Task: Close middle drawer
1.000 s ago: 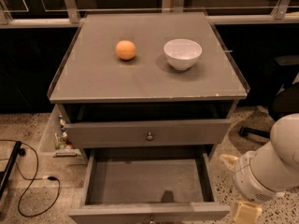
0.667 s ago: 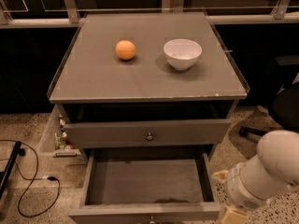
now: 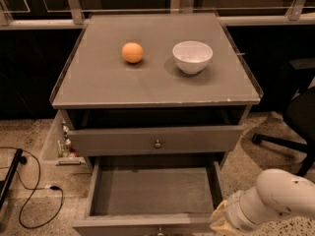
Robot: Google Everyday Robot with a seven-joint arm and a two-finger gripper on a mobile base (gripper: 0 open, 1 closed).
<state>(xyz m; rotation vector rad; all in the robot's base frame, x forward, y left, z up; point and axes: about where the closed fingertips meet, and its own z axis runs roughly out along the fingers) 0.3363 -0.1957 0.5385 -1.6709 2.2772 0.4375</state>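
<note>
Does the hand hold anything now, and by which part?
Cannot be told. The hand sits, mostly hidden, by the right front corner of the open middle drawer.

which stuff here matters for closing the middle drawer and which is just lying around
For the job: middle drawer, pulled wide open; tool, low by its right front corner.
Just lying about: orange and white bowl on the cabinet top; cable on the floor at left.

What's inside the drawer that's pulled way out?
Nothing shows inside the middle drawer, just bare grey floor. The strip behind its front wall is hidden, and the end effector sits by its front right corner.
</note>
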